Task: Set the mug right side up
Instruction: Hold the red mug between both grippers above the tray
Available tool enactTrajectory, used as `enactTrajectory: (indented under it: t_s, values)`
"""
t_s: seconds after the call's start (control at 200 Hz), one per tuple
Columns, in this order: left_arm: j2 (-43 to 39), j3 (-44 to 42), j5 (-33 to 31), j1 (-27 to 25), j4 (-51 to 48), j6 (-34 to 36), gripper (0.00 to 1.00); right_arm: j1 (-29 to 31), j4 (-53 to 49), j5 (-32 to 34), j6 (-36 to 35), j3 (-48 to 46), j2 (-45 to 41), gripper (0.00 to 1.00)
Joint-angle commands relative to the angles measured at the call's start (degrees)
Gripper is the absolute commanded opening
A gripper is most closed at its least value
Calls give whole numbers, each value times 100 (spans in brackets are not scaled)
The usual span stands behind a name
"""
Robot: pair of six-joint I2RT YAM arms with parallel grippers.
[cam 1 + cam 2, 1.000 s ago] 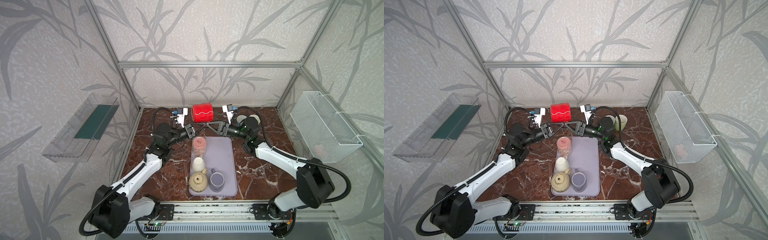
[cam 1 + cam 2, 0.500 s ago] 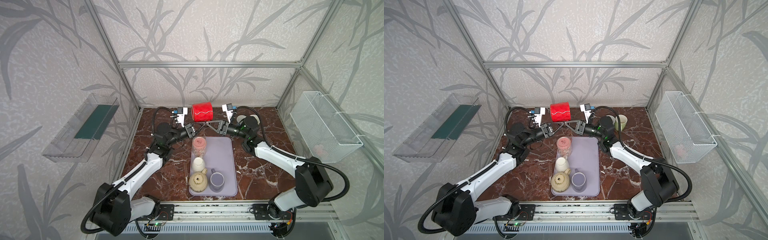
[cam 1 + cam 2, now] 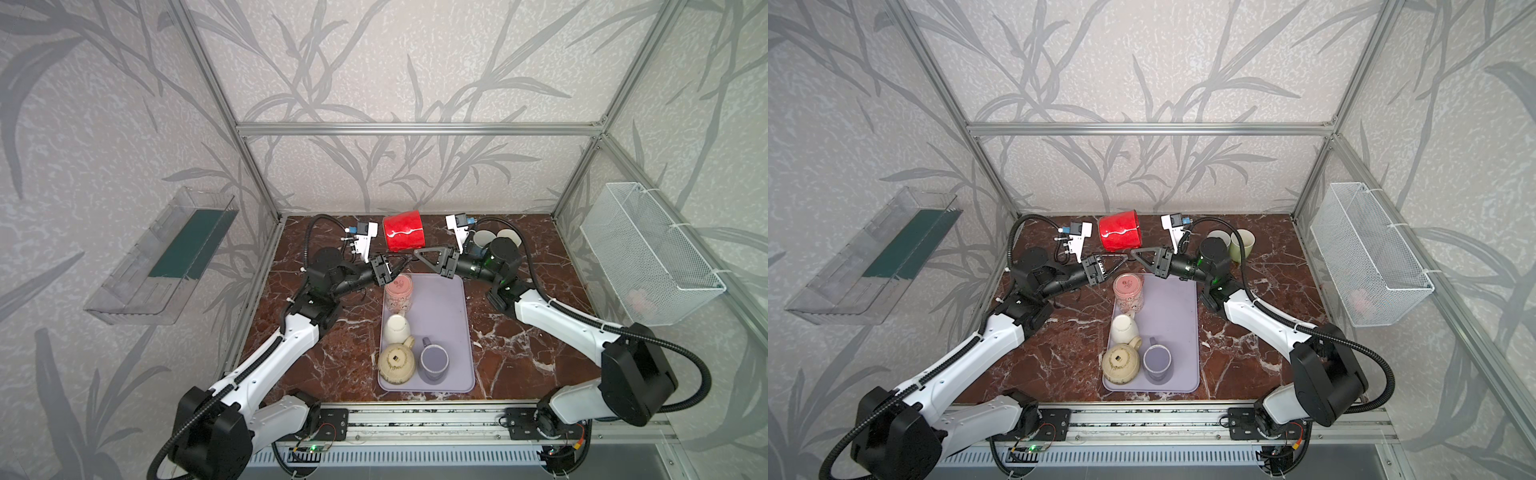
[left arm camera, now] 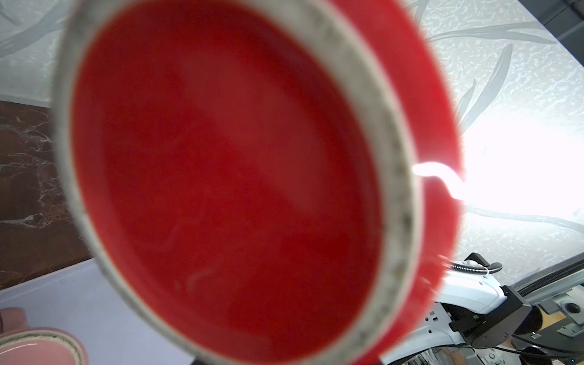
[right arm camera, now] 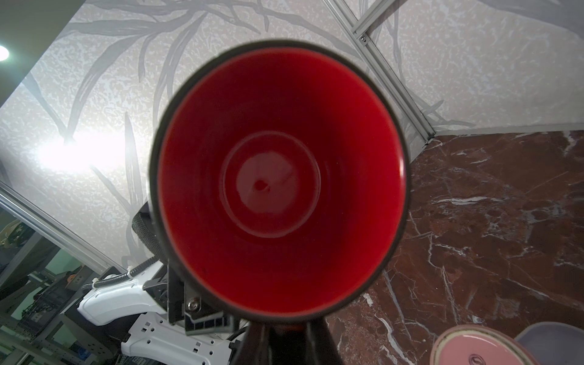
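Note:
The red mug (image 3: 403, 235) (image 3: 1120, 235) hangs on its side in the air above the back of the table, between both grippers. Its mouth (image 5: 278, 183) faces my right wrist camera, and its red base with a pale unglazed ring (image 4: 227, 177) fills the left wrist view. My right gripper (image 3: 417, 251) (image 5: 278, 335) is shut on the mug's handle. My left gripper (image 3: 403, 261) (image 3: 1121, 258) reaches in from the left under the mug's base end. The mug hides its jaws in the left wrist view.
Below the mug lies a lilac tray (image 3: 453, 316) holding an upturned pink cup (image 3: 398, 291), a white cup (image 3: 397, 328), a beige teapot (image 3: 397, 363) and a purple cup (image 3: 434, 361). Two pale cups (image 3: 484, 239) stand at the back right. A wire basket (image 3: 648, 253) hangs on the right wall.

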Motion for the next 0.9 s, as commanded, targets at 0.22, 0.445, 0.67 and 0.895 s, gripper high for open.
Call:
enactTrajectory:
  t_s: [0.22, 0.445, 0.67, 0.895]
  values:
    - [6, 183, 23, -14, 108, 103, 4, -48, 624, -23, -27, 3, -205, 0]
    - [50, 175, 38, -9, 192, 81, 0, -47, 796, -113, 65, 25, -122, 0]
    - [69, 163, 32, -15, 180, 86, 0, -46, 931, -153, 126, 38, -87, 0]
    - [34, 175, -96, -10, -38, 193, 14, -48, 1004, -195, 155, -1, -95, 0]
